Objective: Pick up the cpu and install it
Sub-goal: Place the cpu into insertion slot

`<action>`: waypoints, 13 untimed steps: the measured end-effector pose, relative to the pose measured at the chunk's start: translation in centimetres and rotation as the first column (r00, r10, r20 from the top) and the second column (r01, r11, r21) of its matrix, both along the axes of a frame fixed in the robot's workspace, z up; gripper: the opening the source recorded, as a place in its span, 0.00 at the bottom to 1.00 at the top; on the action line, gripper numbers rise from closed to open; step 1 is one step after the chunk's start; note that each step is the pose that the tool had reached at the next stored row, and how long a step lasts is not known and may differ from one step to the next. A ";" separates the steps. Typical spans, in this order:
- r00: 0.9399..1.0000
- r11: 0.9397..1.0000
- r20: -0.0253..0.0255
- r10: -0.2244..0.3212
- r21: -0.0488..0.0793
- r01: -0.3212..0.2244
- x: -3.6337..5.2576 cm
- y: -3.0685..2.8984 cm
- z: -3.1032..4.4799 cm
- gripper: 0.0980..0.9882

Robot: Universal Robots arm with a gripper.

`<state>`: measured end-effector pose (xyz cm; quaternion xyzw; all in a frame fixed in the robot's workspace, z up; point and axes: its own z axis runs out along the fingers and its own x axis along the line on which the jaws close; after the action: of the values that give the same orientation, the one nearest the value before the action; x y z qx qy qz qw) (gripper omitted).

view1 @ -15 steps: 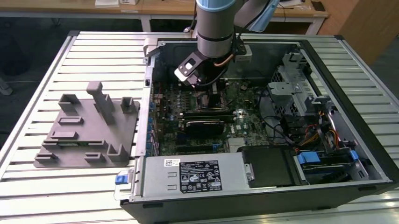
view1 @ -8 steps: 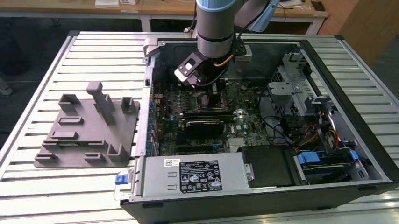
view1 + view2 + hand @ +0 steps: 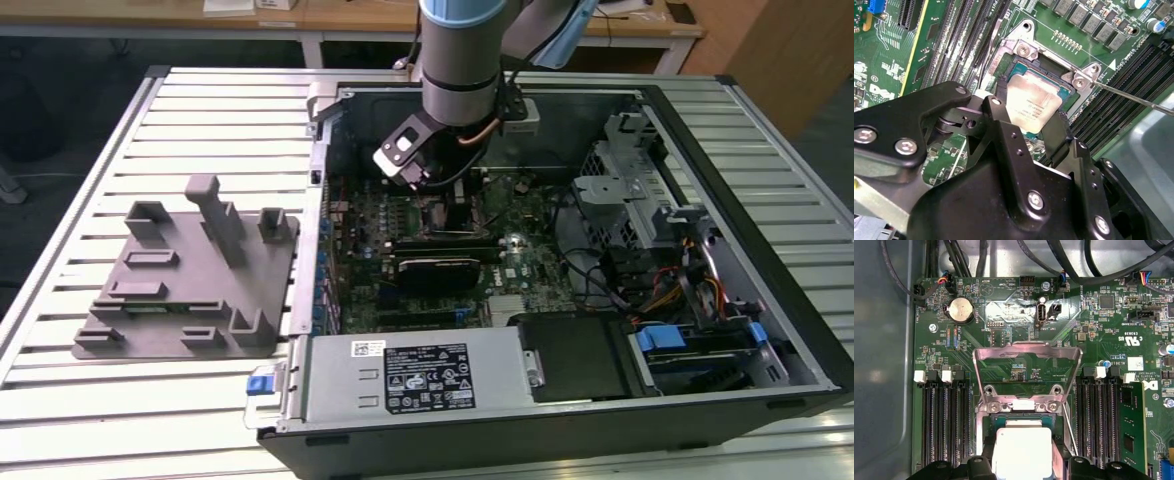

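The cpu (image 3: 1032, 106), a small square chip with a silvery top, sits between my gripper's (image 3: 1029, 120) black fingers (image 3: 997, 116), which are shut on its two sides. It hangs just over the black-framed socket (image 3: 1068, 91) of the green motherboard (image 3: 1004, 310), roughly lined up with the opening. In the first wrist view the cpu (image 3: 1021, 450) lies just below the raised metal load plate (image 3: 1026, 352). In the exterior view the gripper (image 3: 441, 195) reaches down into the open computer case (image 3: 694, 110) over the board.
The thin socket lever (image 3: 1134, 98) sticks out beside the socket. Memory slots (image 3: 944, 425) flank it on both sides. A grey fixture plate with upright posts (image 3: 187, 290) stands on the slatted table at the exterior view's left. The power supply (image 3: 414, 375) and drive cage (image 3: 641, 200) line the case.
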<state>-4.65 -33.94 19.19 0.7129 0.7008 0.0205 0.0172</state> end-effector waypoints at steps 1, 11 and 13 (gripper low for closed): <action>1.000 1.000 0.000 0.000 0.000 0.000 0.00 0.00 0.00 0.48; 1.000 1.000 0.000 0.000 0.000 0.000 0.00 0.00 -0.03 0.56; 1.000 1.000 0.000 0.000 0.000 0.000 0.00 0.00 0.04 0.56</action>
<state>-4.65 -33.95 19.23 0.7129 0.7008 0.0205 0.0172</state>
